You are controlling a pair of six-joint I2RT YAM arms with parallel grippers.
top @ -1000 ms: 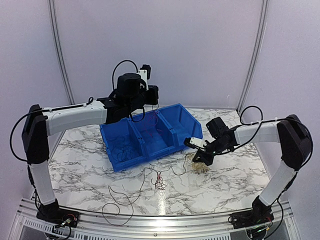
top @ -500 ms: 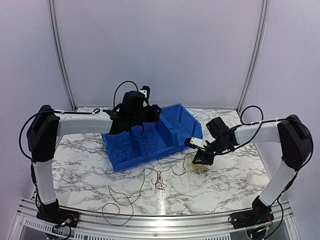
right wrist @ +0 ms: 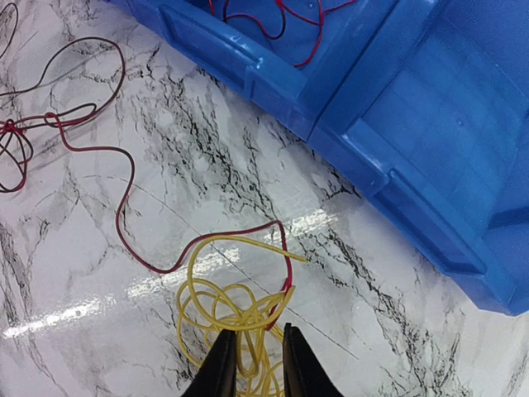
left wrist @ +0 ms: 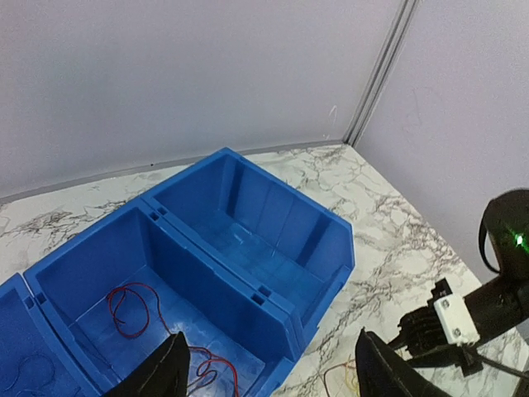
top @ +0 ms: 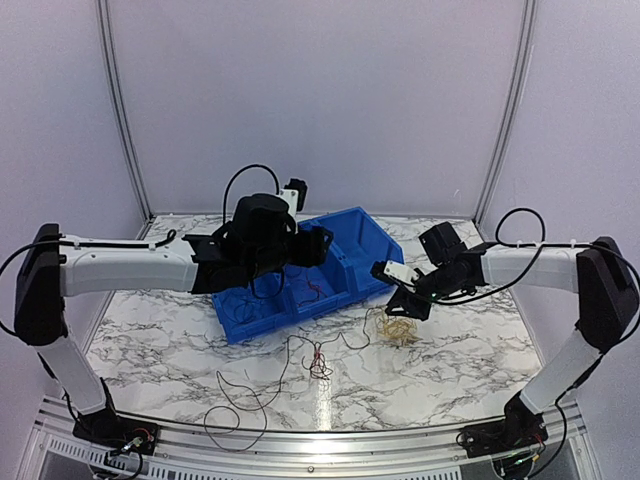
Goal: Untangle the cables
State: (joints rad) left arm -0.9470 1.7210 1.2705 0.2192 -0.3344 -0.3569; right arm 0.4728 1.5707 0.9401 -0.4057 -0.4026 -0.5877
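Note:
The cables lie partly on the marble table and partly in the blue bins (top: 352, 272). A red cable (left wrist: 132, 310) (top: 312, 290) rests loose in the middle bin, and a thin dark one (top: 240, 300) in the left bin. My left gripper (left wrist: 273, 376) (top: 318, 248) hangs wide open over the middle bin, holding nothing. A yellow bundle (right wrist: 219, 298) (top: 398, 330) sits on the table with a dark red wire (right wrist: 124, 223) running into it. My right gripper (right wrist: 252, 364) (top: 408, 305) stands on that bundle, jaws nearly together with yellow strands between them.
A red knot (top: 319, 362) (right wrist: 12, 153) and a long dark loop (top: 235, 395) lie near the table's front. The right-hand bin (left wrist: 264, 256) holds nothing. The bins' front wall (right wrist: 388, 178) is close beside the yellow bundle. Enclosure walls stand behind and at both sides.
My left arm has dropped from high above the bins to low over them and its jaws have opened wide. My right gripper has shifted slightly up and back at the yellow bundle.

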